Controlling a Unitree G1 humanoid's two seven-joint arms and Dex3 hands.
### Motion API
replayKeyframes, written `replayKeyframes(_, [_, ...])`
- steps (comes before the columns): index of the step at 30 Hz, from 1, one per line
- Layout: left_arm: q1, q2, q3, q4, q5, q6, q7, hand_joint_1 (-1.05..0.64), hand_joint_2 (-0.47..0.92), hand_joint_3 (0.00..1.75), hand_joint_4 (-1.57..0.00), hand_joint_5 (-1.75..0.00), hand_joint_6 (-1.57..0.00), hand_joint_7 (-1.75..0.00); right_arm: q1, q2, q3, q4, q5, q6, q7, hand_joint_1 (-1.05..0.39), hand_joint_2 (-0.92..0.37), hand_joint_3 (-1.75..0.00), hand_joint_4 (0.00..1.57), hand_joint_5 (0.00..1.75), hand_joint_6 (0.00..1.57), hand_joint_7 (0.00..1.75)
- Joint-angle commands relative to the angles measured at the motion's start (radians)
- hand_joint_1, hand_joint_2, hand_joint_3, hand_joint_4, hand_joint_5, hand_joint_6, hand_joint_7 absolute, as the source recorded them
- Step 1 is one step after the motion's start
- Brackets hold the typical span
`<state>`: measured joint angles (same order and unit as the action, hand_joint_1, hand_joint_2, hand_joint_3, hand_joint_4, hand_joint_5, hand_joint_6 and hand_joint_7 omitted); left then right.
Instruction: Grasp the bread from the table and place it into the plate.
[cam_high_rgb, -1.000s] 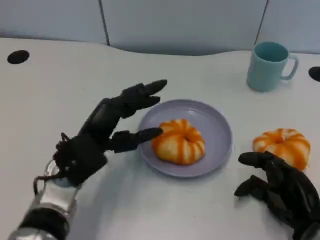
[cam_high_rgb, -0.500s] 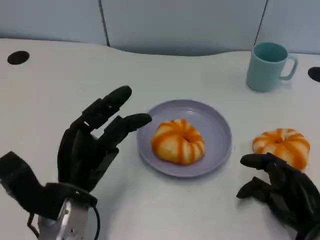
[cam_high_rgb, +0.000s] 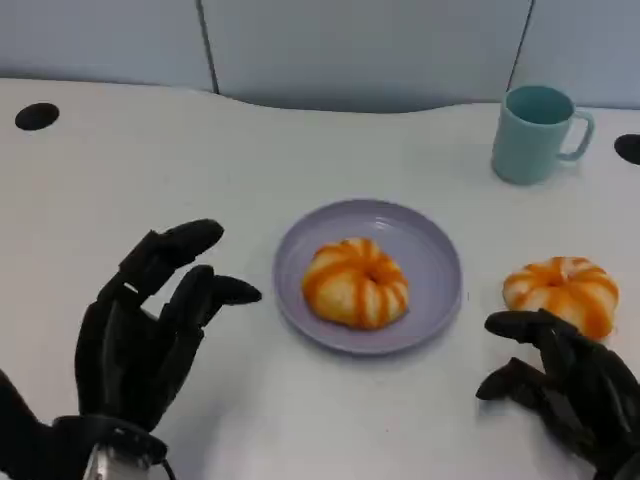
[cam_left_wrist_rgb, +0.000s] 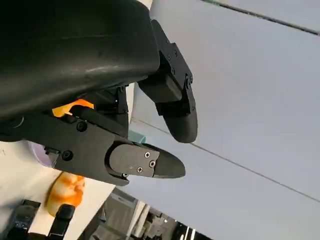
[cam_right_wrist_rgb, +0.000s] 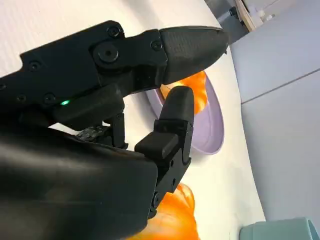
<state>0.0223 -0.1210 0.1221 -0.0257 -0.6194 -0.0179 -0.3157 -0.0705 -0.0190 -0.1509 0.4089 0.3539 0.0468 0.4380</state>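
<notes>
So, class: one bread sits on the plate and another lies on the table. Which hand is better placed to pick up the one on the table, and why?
The right hand. It rests open just in front of the bread on the table, fingers near it. The left hand is open to the left of the plate, which already holds a bread.

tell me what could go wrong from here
The second bread lies on the table close to the right hand, whose open fingers could nudge it away rather than grasp it. The plate already holds one bread, so adding another may push one over the rim. The left hand hangs open near the plate and might bump it.
</notes>
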Motion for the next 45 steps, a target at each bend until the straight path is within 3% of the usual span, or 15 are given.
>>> replayKeyframes(1, [0.053, -0.02, 0.021, -0.054, -0.042, 0.06, 0.039, -0.34, 0.92, 0.26, -0.58, -1.47, -0.59, -0.87, 0.009, -0.005, -0.007, 0.014, 0.006, 0.014, 0.003, -0.42, -0.92, -0.28, 0.59, 1.41, 0.58, 1.0])
replayKeyframes(3, [0.072, -0.025, 0.031, -0.051, -0.048, 0.068, 0.036, -0.33, 0.92, 0.27, -0.58, -1.48, -0.59, -0.9, 0.005, -0.008, -0.005, 0.021, 0.004, 0.007, 0.007, -0.42, -0.92, -0.28, 0.59, 1.42, 0.59, 1.01])
replayKeyframes(5, [0.102, -0.028, 0.04, -0.037, -0.04, 0.065, 0.035, -0.31, 0.92, 0.29, -0.59, -1.56, -0.6, -1.04, 0.001, -0.01, -0.002, 0.025, 0.002, 0.004, 0.01, -0.43, -0.92, -0.29, 0.61, 1.41, 0.61, 0.97])
replayKeyframes(12, [0.128, -0.026, 0.049, -0.001, 0.032, 0.038, 0.034, -0.32, 0.9, 0.3, -0.66, -1.55, -0.62, -1.18, 0.008, -0.005, 0.004, 0.001, 0.0, 0.019, -0.009, -0.43, -0.92, -0.27, 0.61, 1.4, 0.61, 0.97])
replayKeyframes(20, [0.058, 0.029, 0.083, 0.215, 0.113, -0.058, -0.02, -0.31, 0.87, 0.31, -0.69, -1.56, -0.67, -1.12, 0.004, -0.007, 0.0, -0.007, -0.001, 0.034, -0.04, -0.44, -0.92, -0.25, 0.63, 1.41, 0.62, 0.99])
replayKeyframes(45, [-0.03, 0.013, 0.095, 0.351, 0.132, -0.143, -0.068, -0.33, 0.85, 0.3, -0.67, -1.61, -0.68, -1.18, -0.079, -0.049, -0.029, 0.177, -0.008, -0.064, 0.03, -0.43, -0.92, -0.28, 0.6, 1.39, 0.59, 1.01])
